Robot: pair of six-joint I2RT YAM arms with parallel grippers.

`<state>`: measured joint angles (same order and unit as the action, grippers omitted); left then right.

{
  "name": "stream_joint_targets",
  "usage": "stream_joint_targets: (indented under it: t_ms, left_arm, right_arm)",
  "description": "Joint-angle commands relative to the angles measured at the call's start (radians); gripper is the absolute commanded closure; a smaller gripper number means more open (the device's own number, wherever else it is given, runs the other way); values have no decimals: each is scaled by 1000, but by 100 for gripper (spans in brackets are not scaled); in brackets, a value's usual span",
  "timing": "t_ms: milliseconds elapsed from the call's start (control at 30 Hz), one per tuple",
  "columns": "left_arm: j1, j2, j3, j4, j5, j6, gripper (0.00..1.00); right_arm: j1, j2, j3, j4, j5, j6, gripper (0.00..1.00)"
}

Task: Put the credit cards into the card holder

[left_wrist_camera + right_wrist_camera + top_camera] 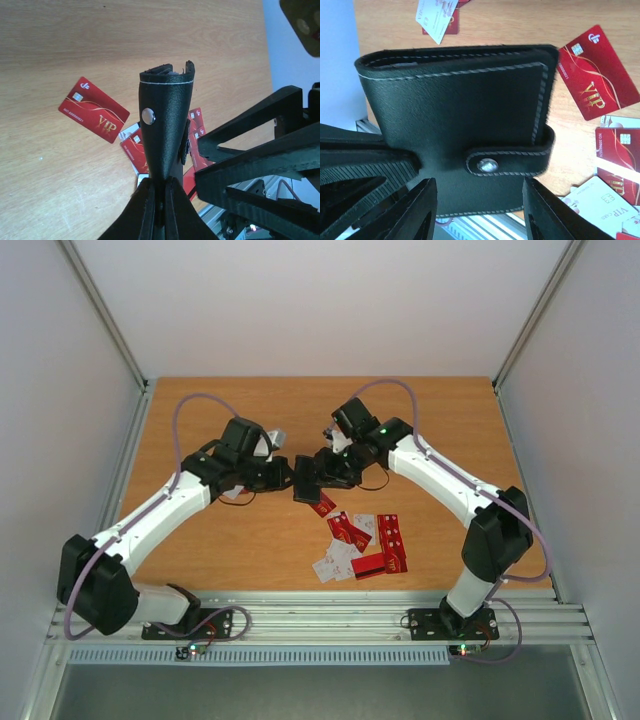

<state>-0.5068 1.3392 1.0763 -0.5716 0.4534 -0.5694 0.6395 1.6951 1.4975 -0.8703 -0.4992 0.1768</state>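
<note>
- The card holder (460, 110) hangs above the surface (260, 550), folded closed, with its snap tab (507, 157) fastened.
- The left gripper (159, 210) has its jaws clamped on one edge of the holder.
- The right gripper (479, 195) has its jaws wide, flanking the holder's tab side without pressing it.
- Likely step: unfastening. The right jaws should nip only the tab and peel it off the holder while the left grip holds firm.
- Count: one holder, two arms, and credit cards (365, 540) beneath the holder, roughly eight red and five pale. Overlap makes the count uncertain.
</note>
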Motion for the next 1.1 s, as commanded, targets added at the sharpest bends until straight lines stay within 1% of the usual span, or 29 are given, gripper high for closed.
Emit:
stream_joint_targets:
  t_ms: [0, 100, 167, 267, 467, 633, 767, 800, 1067]
  left_arm:
    - [-33, 15, 57, -13, -16, 2, 100]
    - [-50, 13, 71, -23, -21, 4, 100]
    - [-60, 7, 79, -27, -22, 7, 100]
    - [-66, -3, 83, -24, -20, 8, 100]
    - [-66, -11, 86, -12, -6, 6, 100]
    - [-67, -24, 82, 0, -7, 6, 100]
    - [-67, -28, 82, 1, -9, 6, 100]
    - [-67, -29, 82, 1, -9, 6, 100]
    - [-66, -48, 79, -21, -49, 15, 100]
  right_arm:
    - [17, 13, 49, -53, 40, -41, 53]
    - [17, 25, 56, -79, 69, -53, 55]
    - [17, 29, 59, -91, 88, -59, 57]
    - [17, 31, 54, -94, 90, -63, 60]
    - [18, 43, 58, -107, 98, -65, 69]
    - [17, 59, 75, -125, 102, -71, 82]
    - [18, 66, 75, -140, 108, -73, 97]
    - [18, 67, 75, -143, 108, -74, 98]
    - [18, 56, 75, -188, 177, -100, 99]
